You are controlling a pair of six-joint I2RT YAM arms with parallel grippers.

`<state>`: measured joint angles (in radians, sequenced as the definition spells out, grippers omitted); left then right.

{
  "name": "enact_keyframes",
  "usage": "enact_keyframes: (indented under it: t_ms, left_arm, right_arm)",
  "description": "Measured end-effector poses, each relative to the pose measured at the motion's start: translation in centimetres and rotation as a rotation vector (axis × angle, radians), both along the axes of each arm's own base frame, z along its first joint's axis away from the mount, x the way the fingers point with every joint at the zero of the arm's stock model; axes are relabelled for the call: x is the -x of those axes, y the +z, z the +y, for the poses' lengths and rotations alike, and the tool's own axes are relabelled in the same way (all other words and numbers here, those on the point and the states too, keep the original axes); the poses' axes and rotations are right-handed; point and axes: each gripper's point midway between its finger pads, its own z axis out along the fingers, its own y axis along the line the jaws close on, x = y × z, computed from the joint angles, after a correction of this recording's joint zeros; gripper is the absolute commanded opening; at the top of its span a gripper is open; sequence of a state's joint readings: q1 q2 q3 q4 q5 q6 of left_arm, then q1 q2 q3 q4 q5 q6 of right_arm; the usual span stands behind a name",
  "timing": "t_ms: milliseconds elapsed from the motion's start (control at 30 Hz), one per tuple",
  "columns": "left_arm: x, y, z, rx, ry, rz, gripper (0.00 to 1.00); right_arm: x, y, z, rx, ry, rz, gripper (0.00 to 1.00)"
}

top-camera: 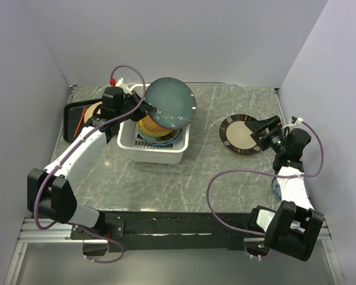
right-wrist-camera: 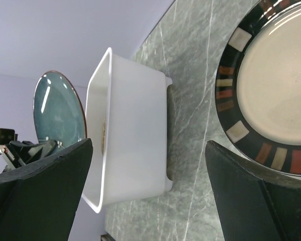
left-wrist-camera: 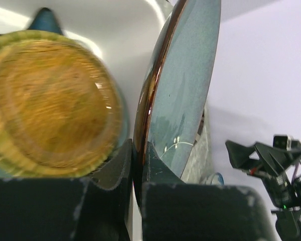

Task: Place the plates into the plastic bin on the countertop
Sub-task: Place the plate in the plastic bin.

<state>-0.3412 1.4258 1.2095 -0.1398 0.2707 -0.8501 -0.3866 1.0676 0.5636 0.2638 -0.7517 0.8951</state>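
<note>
Teal plate (top-camera: 171, 102), rim clamped in the left gripper (top-camera: 146, 108), hangs tilted over the plastic bin (top-camera: 157, 153) at eleven o'clock. A thin-edge slip could crack it on the yellow plate (top-camera: 154, 127) inside. Right gripper (top-camera: 262, 135) gapes by the tan plate (top-camera: 240, 133), three o'clock.

dark teal plate (top-camera: 171, 102) tilted over white bin (top-camera: 157, 155) | tan plate (top-camera: 240, 135) flat on countertop (top-camera: 166, 178)

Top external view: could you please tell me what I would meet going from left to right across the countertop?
Black tray → white bin → tan dark-rimmed plate. The teal plate, held by the left fingers, overlaps the bin, so it is left out.
</note>
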Motion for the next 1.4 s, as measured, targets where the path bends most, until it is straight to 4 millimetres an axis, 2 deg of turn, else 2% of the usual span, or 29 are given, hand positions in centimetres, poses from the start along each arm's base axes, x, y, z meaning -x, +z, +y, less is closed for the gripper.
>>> enact_keyframes:
  t_ms: [233,367,533,867,1100,1400]
  left_arm:
    - [-0.5,-2.3,3.4,0.013,0.107,0.057,0.01]
    - [-0.7,-2.9,4.3,0.021,0.137,0.078,0.01]
    - [-0.9,-3.3,4.0,0.037,0.129,0.093,0.01]
    - [-1.7,-7.1,3.7,0.031,0.123,0.191,0.01]
    - [-1.6,-7.5,3.7,0.034,0.121,0.201,0.01]
    - [-1.0,-9.4,3.9,0.04,0.136,0.247,0.03]
  right_arm:
    - [-0.3,-0.6,0.6,0.001,0.018,0.021,1.0]
    - [-0.4,-0.8,0.9,0.0,0.026,0.027,1.0]
    - [-0.5,-0.7,1.1,0.008,0.028,0.025,1.0]
    - [-0.9,-0.7,1.0,0.016,0.027,0.025,1.0]
    - [-0.9,-0.9,1.0,0.014,0.027,0.031,1.0]
    - [-1.0,-1.1,1.0,0.011,0.028,0.039,1.0]
